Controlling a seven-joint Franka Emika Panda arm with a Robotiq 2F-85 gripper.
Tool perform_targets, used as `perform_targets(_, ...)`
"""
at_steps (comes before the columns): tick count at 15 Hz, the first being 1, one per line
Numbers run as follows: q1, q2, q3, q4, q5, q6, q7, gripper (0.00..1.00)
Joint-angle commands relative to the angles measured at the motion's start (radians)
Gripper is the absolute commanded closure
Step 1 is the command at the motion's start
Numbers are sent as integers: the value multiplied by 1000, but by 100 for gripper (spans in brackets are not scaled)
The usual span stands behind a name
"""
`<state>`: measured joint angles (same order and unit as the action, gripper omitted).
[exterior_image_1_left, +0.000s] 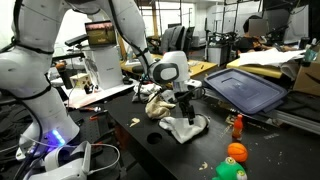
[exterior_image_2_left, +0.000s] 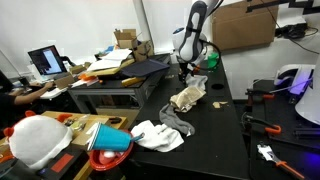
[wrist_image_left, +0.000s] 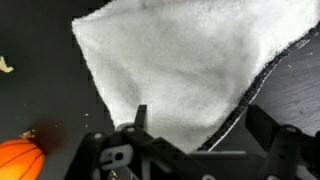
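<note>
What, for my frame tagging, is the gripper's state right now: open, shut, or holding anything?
Gripper: open, jaws spread wide over the white cloth, gripping nothing.

White, rounded arm (exterior_image_1_left: 35, 70) segments with dark joint seams; black gripper (exterior_image_1_left: 184, 108); blue-lit base (exterior_image_1_left: 55, 138) at lower left of frame.

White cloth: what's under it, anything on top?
The white cloth lies on the black table, visible at its edges. Nothing lies on top; the open pincer hangs over it. Anything beneath its middle is covered.
</note>
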<state>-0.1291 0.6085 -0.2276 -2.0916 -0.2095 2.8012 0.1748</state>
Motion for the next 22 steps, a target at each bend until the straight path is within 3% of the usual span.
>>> perform_targets(1,10,3,-10,2,32,-1,-26,0)
perform_targets(8,29,14,-9,-6,30,17,-18,0)
perform_targets(13,46,103,1,9,42,121,-22,0)
perform_targets(17,113,208,-87,76,29,139,17,0)
perform_targets(22,228,315,-246,148,19,130,108,0)
